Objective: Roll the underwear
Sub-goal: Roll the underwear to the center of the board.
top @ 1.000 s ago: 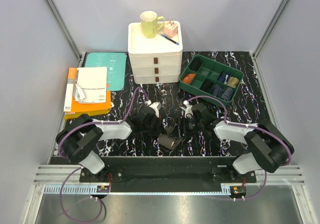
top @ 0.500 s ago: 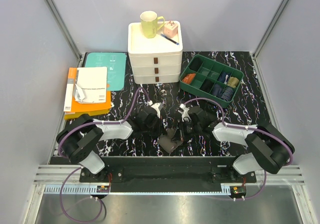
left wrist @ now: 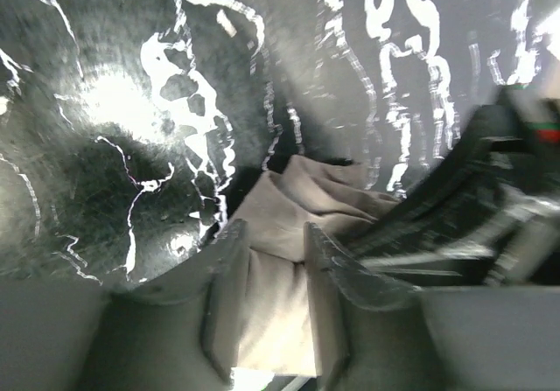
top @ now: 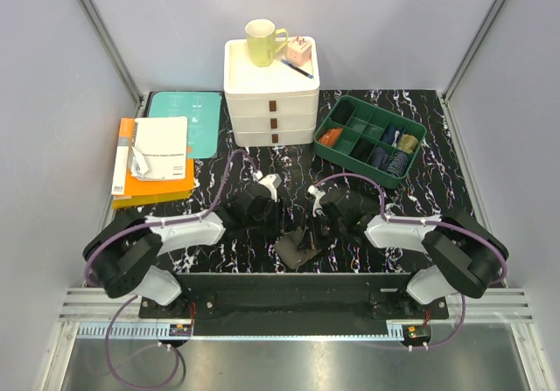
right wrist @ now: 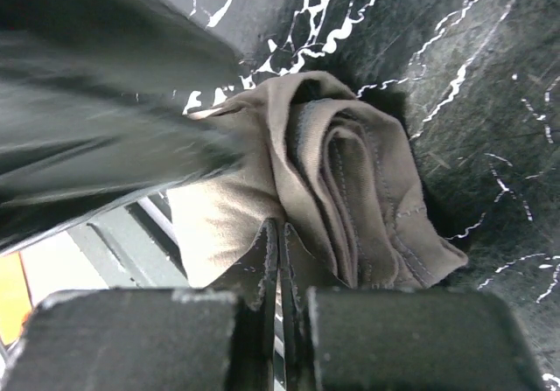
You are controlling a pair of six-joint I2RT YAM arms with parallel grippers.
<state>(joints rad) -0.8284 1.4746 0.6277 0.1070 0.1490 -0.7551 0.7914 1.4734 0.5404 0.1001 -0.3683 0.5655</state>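
Just swapped over: olive-brown underwear (right wrist: pixel 350 198) now pinched by clenched right fingers (right wrist: pixel 219 338), let go by left fingers (left wrist: pixel 227 303) (spread astride the cloth); roll likely secured.

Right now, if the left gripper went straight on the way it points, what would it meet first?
Probably the olive-brown underwear, bunched right ahead of its fingers; the view is blurred.

The underwear (right wrist: pixel 350 190) is a plain, dull olive-brown. The table (top: pixel 437 181) is black with white marble veins. The drawer unit (top: pixel 271 102) is cream with brown handles, the mug (top: pixel 261 43) pale yellow-green, the tray (top: pixel 418 129) dark green.
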